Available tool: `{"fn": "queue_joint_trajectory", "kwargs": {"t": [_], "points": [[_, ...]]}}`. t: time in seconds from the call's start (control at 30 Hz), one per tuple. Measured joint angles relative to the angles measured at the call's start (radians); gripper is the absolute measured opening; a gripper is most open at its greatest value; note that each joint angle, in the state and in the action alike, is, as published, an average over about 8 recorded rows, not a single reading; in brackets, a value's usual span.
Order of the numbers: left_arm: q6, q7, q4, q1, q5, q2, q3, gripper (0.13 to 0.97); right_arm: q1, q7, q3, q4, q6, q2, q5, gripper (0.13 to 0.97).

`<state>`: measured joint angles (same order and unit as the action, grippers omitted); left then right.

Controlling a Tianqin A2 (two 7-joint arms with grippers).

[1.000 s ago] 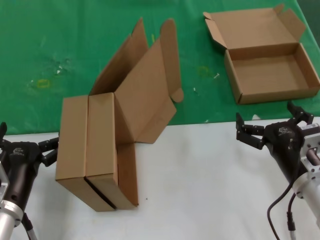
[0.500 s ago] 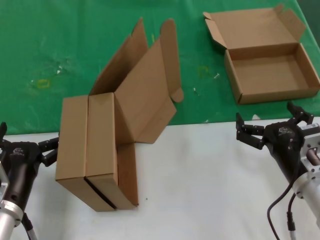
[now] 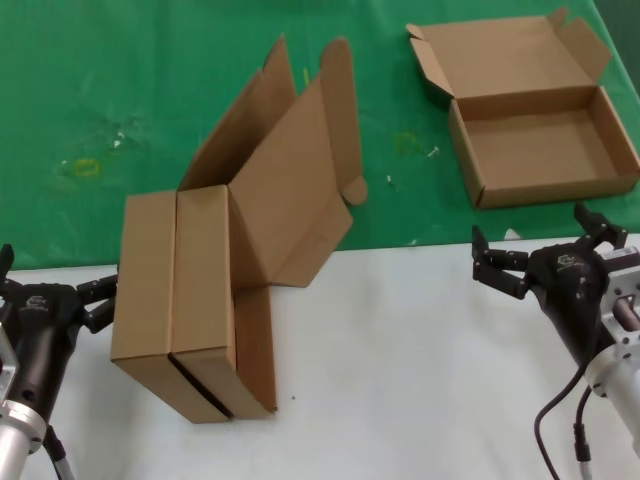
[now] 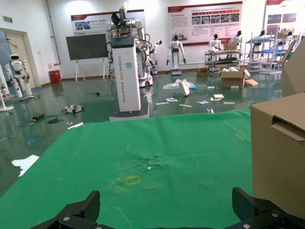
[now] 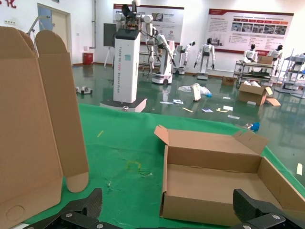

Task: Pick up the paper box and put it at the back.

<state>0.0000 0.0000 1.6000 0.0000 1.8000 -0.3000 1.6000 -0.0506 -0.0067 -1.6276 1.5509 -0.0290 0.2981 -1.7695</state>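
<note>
Cardboard dominates the surface (image 3: 400,380): two paper boxes (image 3: 190,300) stand on edge at the white-green border, lids raised, while a third box (image 3: 540,145) lies open on the green cloth (image 3: 130,90) toward the far right corner. Left pincer (image 3: 60,290) and right pincer (image 3: 545,245) hover released, apart from every box.

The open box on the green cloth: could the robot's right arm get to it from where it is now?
Probably yes. The right gripper, fingers open, sits just in front of the open paper box with nothing between them. The two standing boxes are off by the left gripper.
</note>
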Motion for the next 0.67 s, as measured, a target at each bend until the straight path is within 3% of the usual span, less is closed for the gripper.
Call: {"fn": "queue_joint_trajectory", "kwargs": {"t": [0.67], "points": [[0.000,0.000,0.000,0.000,0.000,0.000,0.000,0.966,0.000,0.000,0.000,0.000,0.000,0.000,0.000,0.966]]}}
